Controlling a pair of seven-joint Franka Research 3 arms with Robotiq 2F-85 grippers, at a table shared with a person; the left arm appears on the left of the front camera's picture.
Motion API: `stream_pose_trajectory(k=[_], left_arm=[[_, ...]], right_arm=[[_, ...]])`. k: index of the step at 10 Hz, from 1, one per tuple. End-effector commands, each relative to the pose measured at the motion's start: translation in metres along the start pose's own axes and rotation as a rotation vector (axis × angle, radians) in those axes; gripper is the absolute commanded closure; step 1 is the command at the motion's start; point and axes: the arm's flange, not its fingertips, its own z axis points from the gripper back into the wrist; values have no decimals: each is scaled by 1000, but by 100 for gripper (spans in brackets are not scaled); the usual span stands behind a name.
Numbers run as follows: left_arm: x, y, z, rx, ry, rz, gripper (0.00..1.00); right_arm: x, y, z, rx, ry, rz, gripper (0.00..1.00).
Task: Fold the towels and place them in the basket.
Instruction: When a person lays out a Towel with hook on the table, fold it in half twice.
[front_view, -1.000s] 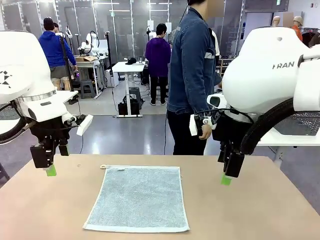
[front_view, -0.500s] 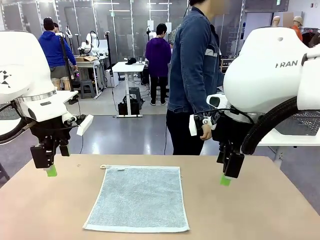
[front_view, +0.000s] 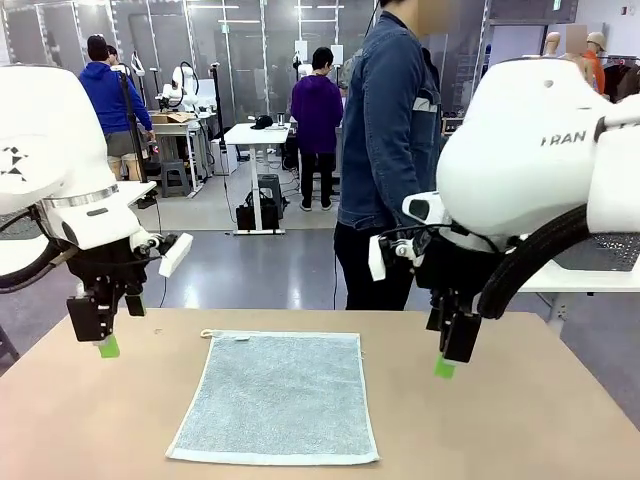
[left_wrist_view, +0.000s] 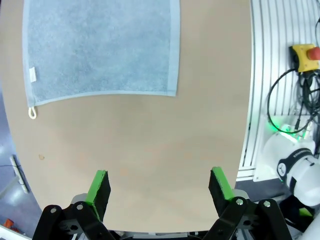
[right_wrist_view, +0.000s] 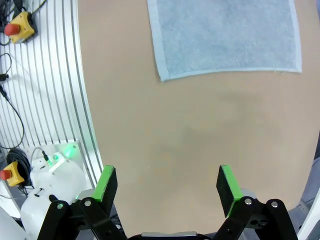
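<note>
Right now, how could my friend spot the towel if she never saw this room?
Find the big brown table. Spread flat in its middle lies the towel. It is soft and light blue-grey, with a little loop at one far corner.

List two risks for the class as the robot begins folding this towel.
1. The towel lies flat on the table, so the open left hand and right hand, both off to its sides, may pinch at an edge and miss it or scrape the table.
2. If only one hand catches, the fold would probably come out skewed.
</note>
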Motion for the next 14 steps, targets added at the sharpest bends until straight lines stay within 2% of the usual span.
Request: stream_pose_trajectory(k=[1, 4, 8, 11, 14], left_arm=[[13, -18, -32, 54, 42, -10, 0], [15, -46, -76, 71, -7, -9, 0], [15, -69, -139, 108, -29, 21, 0], [27, -67, -175, 60, -24, 12, 0], [26, -63, -191, 51, -25, 2, 0]], right_arm=[[19, 15, -34, -41, 42, 23, 0], [39, 34, -77, -50, 29, 57, 0], [58, 40, -137, -56, 55, 21, 0], [67, 43, -168, -62, 80, 6, 0], [69, 44, -190, -56, 85, 10, 0]])
